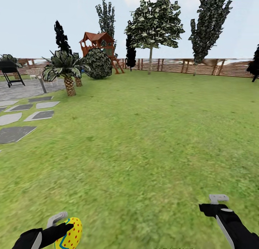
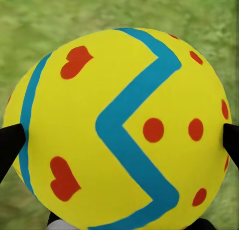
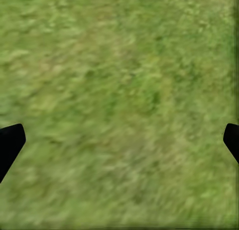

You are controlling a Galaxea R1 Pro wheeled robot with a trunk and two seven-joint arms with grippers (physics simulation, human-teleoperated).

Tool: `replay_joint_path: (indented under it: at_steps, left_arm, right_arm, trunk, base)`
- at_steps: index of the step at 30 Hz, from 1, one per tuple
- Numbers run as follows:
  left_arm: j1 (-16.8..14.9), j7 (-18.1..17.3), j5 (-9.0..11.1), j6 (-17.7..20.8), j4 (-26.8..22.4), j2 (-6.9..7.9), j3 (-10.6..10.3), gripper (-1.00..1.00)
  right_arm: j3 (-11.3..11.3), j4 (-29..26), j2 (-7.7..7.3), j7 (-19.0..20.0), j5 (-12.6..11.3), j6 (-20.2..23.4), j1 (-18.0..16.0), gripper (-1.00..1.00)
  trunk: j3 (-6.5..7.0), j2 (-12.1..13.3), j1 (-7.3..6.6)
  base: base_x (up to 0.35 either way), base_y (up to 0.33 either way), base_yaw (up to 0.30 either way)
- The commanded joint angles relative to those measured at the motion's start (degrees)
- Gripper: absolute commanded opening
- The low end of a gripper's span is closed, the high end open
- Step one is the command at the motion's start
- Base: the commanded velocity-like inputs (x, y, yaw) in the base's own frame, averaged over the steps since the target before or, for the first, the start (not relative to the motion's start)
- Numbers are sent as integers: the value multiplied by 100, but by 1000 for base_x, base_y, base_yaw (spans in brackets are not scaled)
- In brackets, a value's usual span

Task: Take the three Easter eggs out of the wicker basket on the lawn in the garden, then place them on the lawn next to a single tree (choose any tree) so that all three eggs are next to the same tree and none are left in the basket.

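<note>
One Easter egg (image 1: 71,234), yellow with a blue zigzag and red dots and hearts (image 2: 119,125), sits between the fingers of my left gripper (image 1: 66,225), which is shut on it low at the head view's left edge. My right gripper (image 1: 216,203) hangs open over bare lawn (image 3: 119,90), nothing between its fingers. The lawn (image 1: 144,134) stretches ahead to the fence. A tree (image 1: 154,26) with a pale bare trunk and broad green canopy stands far off by the fence. The wicker basket and the other eggs are out of view.
Grey stepping stones (image 1: 21,119) and paving lie at the left. A short palm (image 1: 66,71), a round bush (image 1: 98,64) and a red-roofed playhouse (image 1: 98,42) stand at the back left. Dark slim trees (image 1: 208,22) line the wooden fence (image 1: 187,65).
</note>
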Motion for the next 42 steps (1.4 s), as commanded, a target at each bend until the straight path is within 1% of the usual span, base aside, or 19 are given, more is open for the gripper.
replay_joint_path:
  at_steps: [1, 10, 16, 33, 42]
  left_arm:
    - [-2, -23, 12, 46, -6, -5, 24, -100]
    - [-2, -24, 12, 46, -11, -7, 24, -100]
    - [-2, -23, 12, 46, -6, -82, 22, -100]
    - [-2, -23, 12, 46, -4, -95, 17, -100]
    - [-2, -25, 9, 46, -3, -114, 19, -100]
  right_arm:
    - [-9, -8, 2, 11, 19, 32, -3, 100]
    - [-9, -10, -7, 11, 23, 33, -3, 100]
    - [-2, -14, -7, 11, 25, 33, -3, 100]
    - [-6, -14, -7, 2, 23, 33, -3, 100]
    - [1, -14, 18, -7, 28, 33, -3, 100]
  trunk:
    - [12, 37, -22]
    - [174, 398, -220]
    - [281, 639, -352]
    - [587, 1321, -725]
    - [748, 1682, -923]
  base:
    - [0, 0, -193]
    - [0, 0, -190]
    - [0, 0, -278]
    - [0, 0, -284]
    - [0, 0, -284]
